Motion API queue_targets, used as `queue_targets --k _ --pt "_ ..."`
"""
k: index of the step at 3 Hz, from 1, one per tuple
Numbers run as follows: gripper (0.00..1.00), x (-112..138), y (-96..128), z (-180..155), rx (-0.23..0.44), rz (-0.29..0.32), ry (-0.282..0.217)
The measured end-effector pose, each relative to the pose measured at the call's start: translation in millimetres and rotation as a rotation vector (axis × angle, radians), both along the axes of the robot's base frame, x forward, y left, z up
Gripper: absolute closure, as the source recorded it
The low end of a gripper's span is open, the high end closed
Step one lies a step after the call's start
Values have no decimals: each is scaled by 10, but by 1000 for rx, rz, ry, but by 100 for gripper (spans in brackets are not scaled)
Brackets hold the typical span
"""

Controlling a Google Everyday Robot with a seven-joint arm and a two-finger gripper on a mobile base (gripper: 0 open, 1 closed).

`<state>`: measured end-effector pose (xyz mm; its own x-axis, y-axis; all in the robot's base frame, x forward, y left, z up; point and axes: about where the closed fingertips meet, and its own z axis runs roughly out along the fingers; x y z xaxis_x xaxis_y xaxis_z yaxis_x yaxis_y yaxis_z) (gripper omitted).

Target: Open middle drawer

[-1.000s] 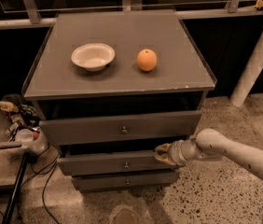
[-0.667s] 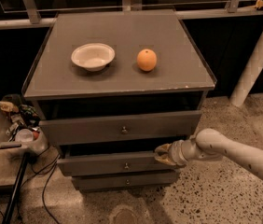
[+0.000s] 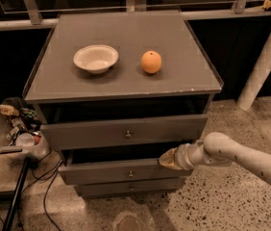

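Mid drawer [image 3: 102, 173] is sitting 2nd of 3 in the cabinet [image 3: 126, 91], under the top drawer [image 3: 87, 134], which is standing out further, and above the thin bottom drawer [image 3: 106, 189]. Its front is already showing a bit proud of the bottom 1, so prob. partly out.

Gripper [image 3: 168, 159] is sitting at the right end of the mid drawer's top edge, touching or just beside it. It's closed; can't tell if it's pinching the edge.

Handling, as a guess: it's looking like a stiff wooden box, shallow, so likely light to moderate and not fragile. The painted front is looking smooth, so a flat push may be slipping. Best holds are the small round knob [image 3: 130, 174] at centre, for a straight pull, or hooking behind the top lip. Pulling from the right end, as the gripper is placed now, is risking the drawer skewing and binding.

Bowl [image 3: 96, 58] and orange [image 3: 151, 62] are sitting on top; a jerk could be rolling the orange.
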<state>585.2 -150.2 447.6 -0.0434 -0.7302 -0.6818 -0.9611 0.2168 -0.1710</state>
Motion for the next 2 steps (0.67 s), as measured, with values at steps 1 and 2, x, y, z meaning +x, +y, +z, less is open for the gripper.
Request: queue_targets --k 1,2 --pt "81 0 0 0 0 0 0" --pt "58 0 1 0 0 0 0"
